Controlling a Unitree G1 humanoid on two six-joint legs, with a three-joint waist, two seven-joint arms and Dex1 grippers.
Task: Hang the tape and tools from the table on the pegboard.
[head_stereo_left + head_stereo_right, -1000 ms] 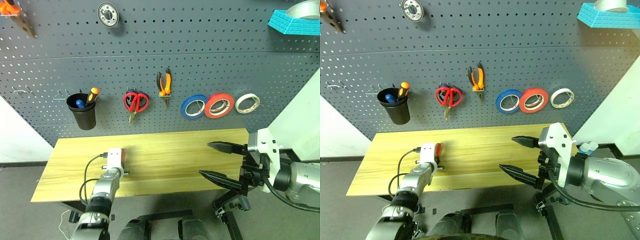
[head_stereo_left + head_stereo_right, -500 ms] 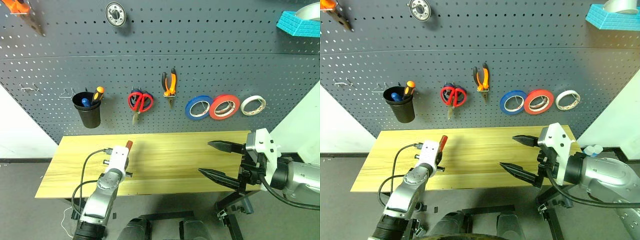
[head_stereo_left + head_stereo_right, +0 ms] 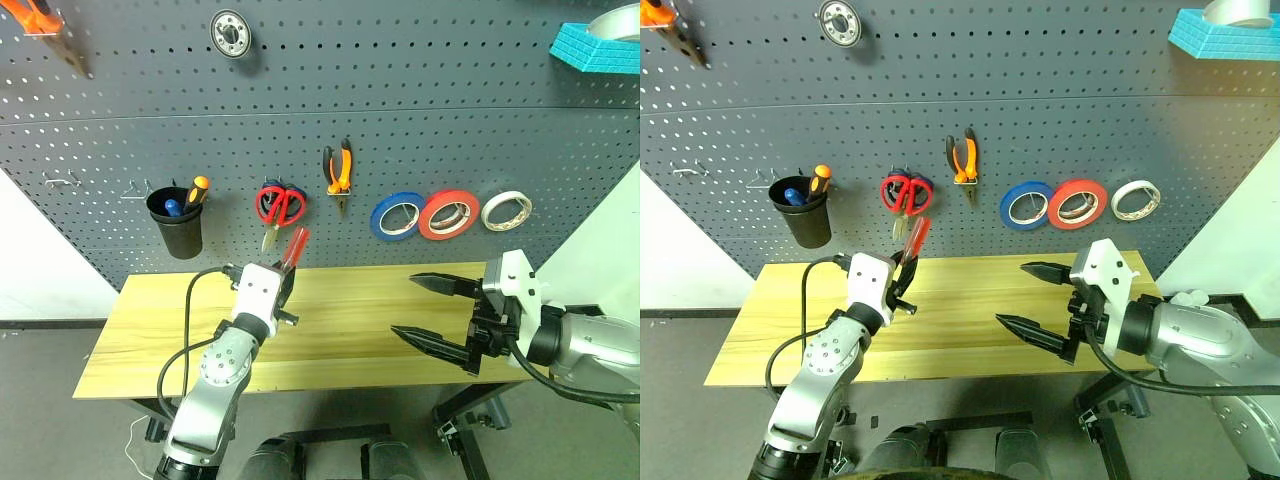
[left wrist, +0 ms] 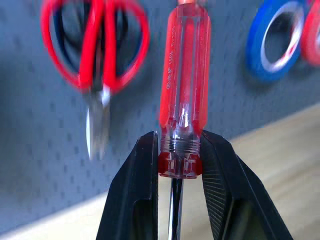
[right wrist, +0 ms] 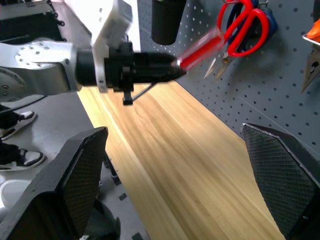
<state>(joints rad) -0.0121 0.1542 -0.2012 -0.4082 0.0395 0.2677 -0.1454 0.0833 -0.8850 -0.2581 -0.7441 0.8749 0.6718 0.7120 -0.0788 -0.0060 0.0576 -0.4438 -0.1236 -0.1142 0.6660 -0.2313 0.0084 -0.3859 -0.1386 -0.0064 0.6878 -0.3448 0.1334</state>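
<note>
Screwdriver (image 4: pixel 183 80), slim with a translucent red handle, is clamped at its collar between the black fingers of the left gripper (image 4: pixel 179 165) and held above the light wood-grain table (image 3: pixel 350 330), just below the red-handled scissors (image 3: pixel 279 206) on the dark grey pegboard (image 3: pixel 420 110). Its metal shaft is mostly hidden between the fingers. The right gripper (image 3: pixel 425 315) is spread wide and empty over the table's right end.

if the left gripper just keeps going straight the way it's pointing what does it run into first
Probably the pegboard. The left gripper, shut on the screwdriver, points at it just beside the red-handled scissors, so the handle's end would likely touch first. Depth is hard to judge.
</note>
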